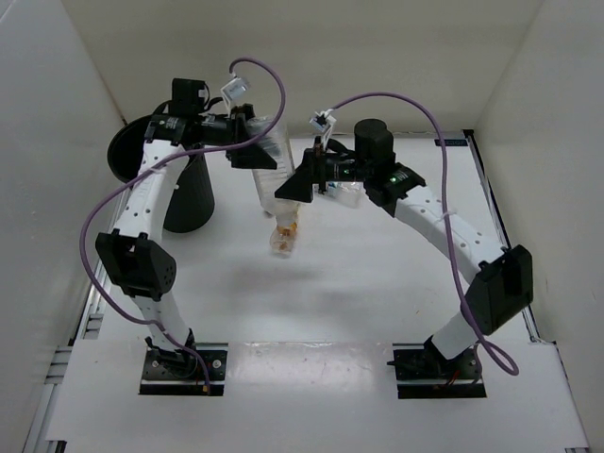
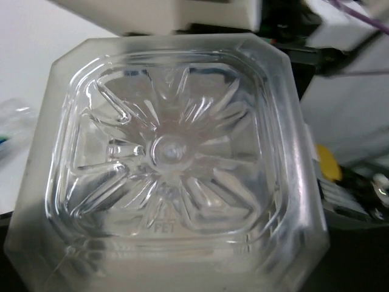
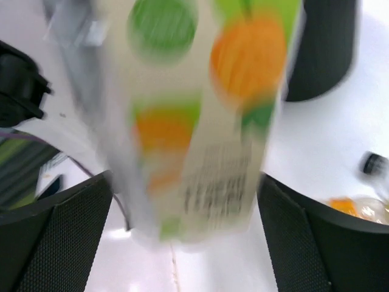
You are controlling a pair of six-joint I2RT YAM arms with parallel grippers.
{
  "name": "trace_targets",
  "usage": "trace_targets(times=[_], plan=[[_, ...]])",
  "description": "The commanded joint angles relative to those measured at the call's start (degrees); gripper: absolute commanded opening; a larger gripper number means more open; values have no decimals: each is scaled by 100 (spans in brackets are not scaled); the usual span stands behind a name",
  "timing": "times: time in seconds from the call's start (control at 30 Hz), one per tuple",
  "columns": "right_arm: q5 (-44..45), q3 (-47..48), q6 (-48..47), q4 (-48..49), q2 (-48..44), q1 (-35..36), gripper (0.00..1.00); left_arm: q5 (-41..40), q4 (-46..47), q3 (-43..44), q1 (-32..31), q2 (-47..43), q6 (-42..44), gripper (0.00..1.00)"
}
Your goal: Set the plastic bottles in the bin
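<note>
A clear square-based plastic bottle [image 1: 269, 165] with a white-green-orange label hangs tilted above the table. My left gripper [image 1: 247, 132] is shut on its upper end; in the left wrist view the bottle's base [image 2: 170, 152] fills the frame and hides the fingers. My right gripper [image 1: 294, 189] is open, with its black fingers [image 3: 67, 237] on either side of the blurred bottle's lower end [image 3: 206, 121]. The black bin [image 1: 184, 193] stands at the back left, behind the left arm, and also shows in the right wrist view [image 3: 322, 48].
A small clear bottle with orange in it [image 1: 283, 238] lies on the table under the held one; it also shows in the right wrist view [image 3: 361, 208], next to a black cap [image 3: 372, 163]. Another clear bottle [image 2: 9, 125] lies to the right of the held one. White walls enclose the table.
</note>
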Motion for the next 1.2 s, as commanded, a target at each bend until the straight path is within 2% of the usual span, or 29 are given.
trace_targets(times=[0.0, 0.07, 0.1, 0.17, 0.23, 0.3, 0.47, 0.63, 0.77, 0.87, 0.9, 1.03, 1.13, 1.17], plan=[[869, -218, -256, -418, -814, -114, 100, -1657, 144, 386, 468, -600, -43, 11], [1668, -393, -186, -480, -1088, -114, 100, -2548, 144, 631, 520, -758, 227, 11], [2237, -551, -186, -480, -1324, -114, 100, -3622, 240, 711, 521, -925, 299, 11], [2637, -684, -256, -550, -1519, -114, 100, -4753, 398, 852, 451, -1101, 500, 11], [2788, -789, -335, -612, -1730, -114, 100, -6077, 521, 1010, 451, -1251, 650, 11], [2788, -878, -388, -743, -1836, -114, 100, -6838, 592, 1255, 451, -1251, 922, 11], [2736, -1089, -388, -893, -1889, -114, 100, -9007, 847, 1117, 398, -1251, 1660, 11], [2735, -1212, -283, -946, -1889, -114, 100, -9276, 961, 265, 872, -997, 1864, 11], [3095, -1212, -222, -1331, -1889, -114, 100, -8872, 961, 35, 1276, -690, 1654, 13], [3341, -1150, -221, -1551, -1828, -114, 100, -9125, 961, 96, 1382, -365, 1539, 25], [3533, -1150, -221, -1709, -1828, -114, 100, -9257, 961, 96, 1382, -312, 1539, 38], [3737, -1150, -160, -2079, -1661, -114, 100, -9311, 961, -87, 1382, -311, 1591, 58], [3816, -1150, -160, -2219, -1599, -114, 100, -9311, 961, -316, 1382, -364, 1591, 85], [3816, -1150, -221, -2220, -1529, -114, 100, -9311, 961, -369, 1382, -433, 1591, 99]])
